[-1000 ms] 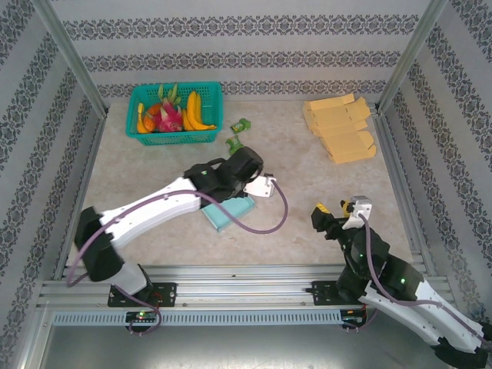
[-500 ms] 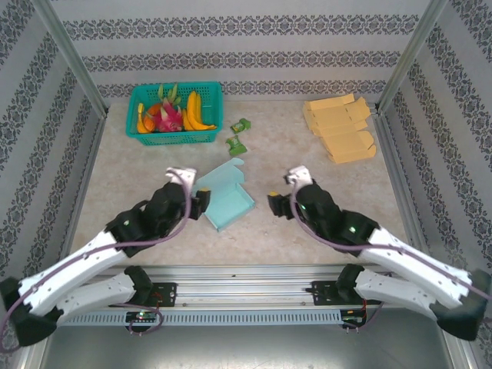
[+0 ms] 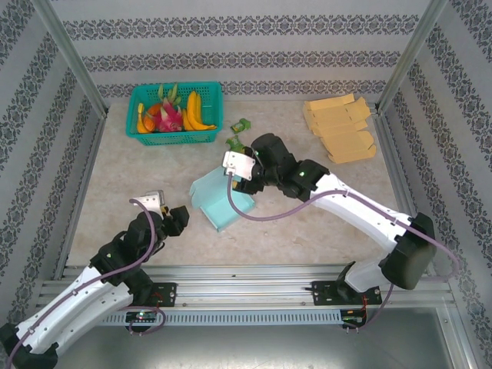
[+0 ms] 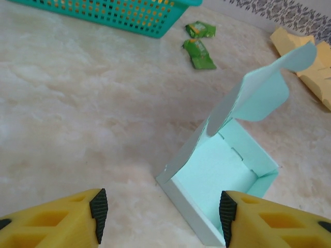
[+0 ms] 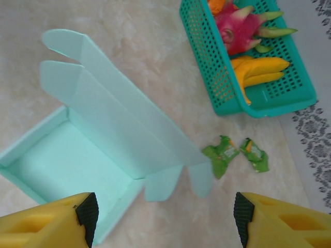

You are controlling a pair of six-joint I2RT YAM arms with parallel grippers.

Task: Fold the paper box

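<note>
Hovering above the mint-green paper box (image 3: 219,204), our right hand (image 3: 244,183) hangs with its fingers spread wide and nothing between them. The box lies on the table (image 3: 307,223) in front of the teal fruit basket (image 3: 173,141), off the basket's right corner and just past two green snack packets (image 3: 234,144). Its tray is formed and its lid stands up, unfolded, with the tuck flaps curling. Our left hand (image 3: 177,214), farther out from the basket than the box, is also open and empty, clear of the card. We judge the box light, thin and easily creased, and likely to skid on the smooth table if pushed from one side only. The free edge of the lid, near the flaps, looks to us the best hold, with the other hand bracing the tray wall facing away from the basket.
</note>
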